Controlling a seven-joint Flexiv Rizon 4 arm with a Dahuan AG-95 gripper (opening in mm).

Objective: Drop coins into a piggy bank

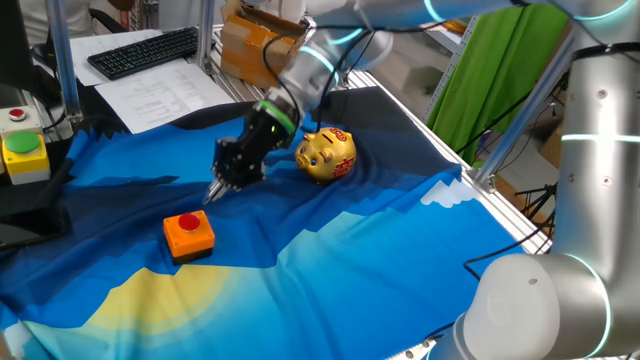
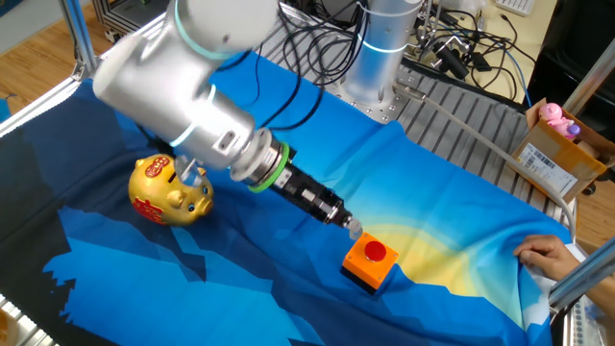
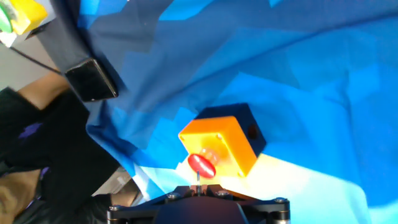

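Orange box with red button sits on the blue cloth just below and ahead of the gripper; gripper tilts down toward the cloth, fingertips close together, whether anything is pinched between them cannot be told; gold piggy bank stands behind the gripper, right beside the arm's wrist, snout facing the box side; coins not made out; hand view shows the box directly ahead of the fingers.
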